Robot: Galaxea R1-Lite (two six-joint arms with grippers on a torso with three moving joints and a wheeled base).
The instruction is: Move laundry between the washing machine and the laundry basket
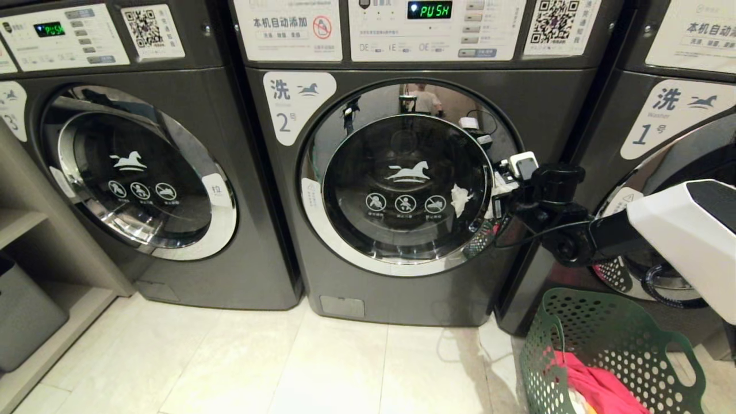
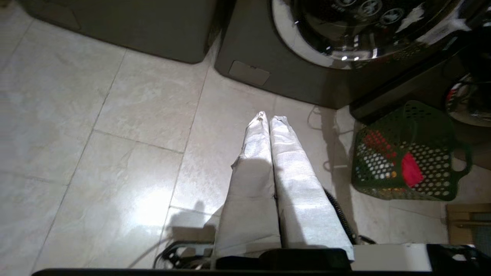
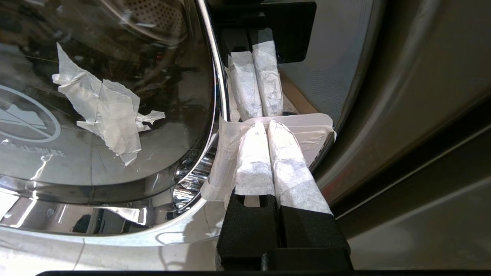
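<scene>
right gripper (image 3: 264,128), fingers pressed together, tips on the taped door handle (image 3: 307,132) of washing machine 2 (image 1: 402,190); left gripper (image 2: 270,118) closed above floor tiles (image 2: 115,153), empty; red-pink garment (image 1: 598,388) in green laundry basket (image 1: 609,322).

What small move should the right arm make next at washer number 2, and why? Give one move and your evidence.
Probably pull outward to swing the door of washing machine 2 open. The right gripper, fingers shut, sits at the door's taped handle edge, the door looks closed, and the red-pink laundry lies in the green laundry basket.

Pale tiled floor (image 1: 259,362), washing machine (image 1: 414,172) and laundry basket (image 1: 609,351) standing on it
</scene>
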